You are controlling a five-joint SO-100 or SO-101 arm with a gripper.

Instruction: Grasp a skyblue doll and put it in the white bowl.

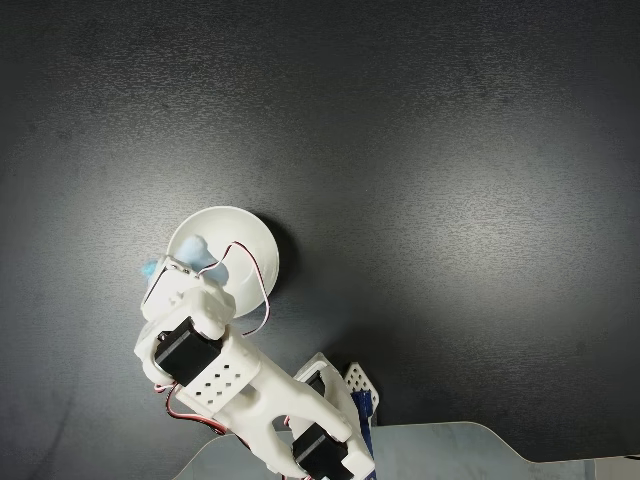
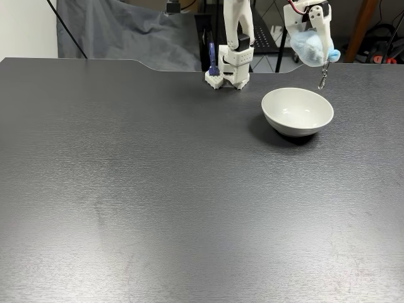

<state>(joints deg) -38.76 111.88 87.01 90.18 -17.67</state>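
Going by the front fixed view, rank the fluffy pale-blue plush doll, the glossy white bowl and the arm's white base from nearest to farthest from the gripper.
1. The fluffy pale-blue plush doll: held in the gripper, its metal clip dangling.
2. The glossy white bowl: on the table just below the gripper.
3. The arm's white base: to the left at the table's far edge.

skyblue doll point(image 1: 196, 250) mostly under arm | hand point(image 2: 314, 45) top cropped

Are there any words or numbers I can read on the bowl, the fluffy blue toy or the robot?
None can be read. The white bowl is plain, the skyblue doll in the gripper shows only fluff and a metal clip, and the robot base and dark table carry no readable marks.
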